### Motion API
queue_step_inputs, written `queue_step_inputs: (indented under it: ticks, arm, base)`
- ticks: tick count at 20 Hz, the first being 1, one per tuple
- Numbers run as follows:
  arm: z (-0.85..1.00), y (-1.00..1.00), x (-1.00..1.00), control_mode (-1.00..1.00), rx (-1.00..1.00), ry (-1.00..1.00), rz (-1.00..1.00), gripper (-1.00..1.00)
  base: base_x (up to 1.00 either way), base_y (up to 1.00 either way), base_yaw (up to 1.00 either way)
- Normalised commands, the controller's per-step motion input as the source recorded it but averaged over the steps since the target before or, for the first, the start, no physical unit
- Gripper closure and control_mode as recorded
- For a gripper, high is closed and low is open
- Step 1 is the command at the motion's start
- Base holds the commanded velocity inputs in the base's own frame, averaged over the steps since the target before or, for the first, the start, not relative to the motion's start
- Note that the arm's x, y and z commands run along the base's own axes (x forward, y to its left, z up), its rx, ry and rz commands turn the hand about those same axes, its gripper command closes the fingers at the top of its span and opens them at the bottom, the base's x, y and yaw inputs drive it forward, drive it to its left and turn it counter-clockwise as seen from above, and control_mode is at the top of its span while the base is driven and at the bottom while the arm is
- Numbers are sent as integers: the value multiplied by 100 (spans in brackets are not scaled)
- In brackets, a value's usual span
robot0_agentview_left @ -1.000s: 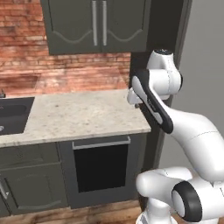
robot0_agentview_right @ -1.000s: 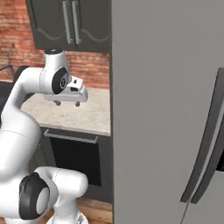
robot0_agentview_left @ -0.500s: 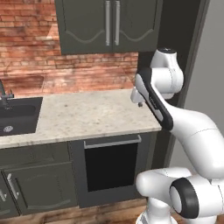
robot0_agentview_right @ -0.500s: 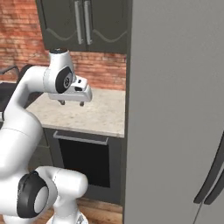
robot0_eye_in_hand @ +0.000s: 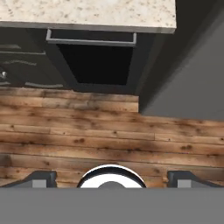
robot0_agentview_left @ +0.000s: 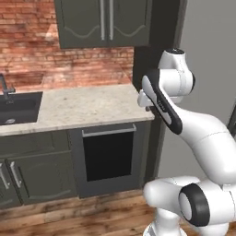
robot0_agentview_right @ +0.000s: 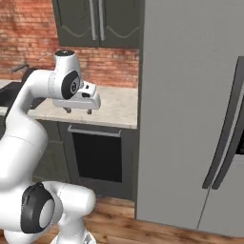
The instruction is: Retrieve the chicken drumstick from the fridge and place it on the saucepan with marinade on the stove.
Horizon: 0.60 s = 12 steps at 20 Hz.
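The fridge (robot0_agentview_right: 190,109) is a tall light grey cabinet on the right, its doors closed and two dark handles (robot0_agentview_right: 224,138) hanging side by side. Its grey side also appears in the left base view (robot0_agentview_left: 207,55) and the hand view (robot0_eye_in_hand: 192,74). The chicken drumstick is hidden. The saucepan and the stove are out of view. My gripper (robot0_agentview_right: 78,111) hangs open and empty, pointing down, in front of the counter's right end and left of the fridge. It also shows in the left base view (robot0_agentview_left: 146,105) and the hand view (robot0_eye_in_hand: 113,178), its fingertips (robot0_eye_in_hand: 41,177) wide apart over the floor.
A speckled stone counter (robot0_agentview_left: 83,106) runs left from the fridge, with a dark appliance front (robot0_agentview_left: 108,156) under it and a sink (robot0_agentview_left: 18,108) at its left. Dark upper cabinets (robot0_agentview_left: 106,23) hang on the brick wall. Wooden floor (robot0_eye_in_hand: 87,131) lies below.
The whole picture has shifted in both base views, so the base has driven. The arm keeps the same pose and the gripper stays open.
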Motion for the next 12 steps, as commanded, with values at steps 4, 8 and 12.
queue_step_inputs:
  ticks: [4,8,12]
  arm:
    - [0,0,0,100,0,0,0,-100]
    - [0,0,0,100,0,0,0,-100]
    - [0,0,0,100,0,0,0,-100]
  base:
    - [-92,-31,-11]
    - [-50,-63,-21]
    - [-6,-79,-30]
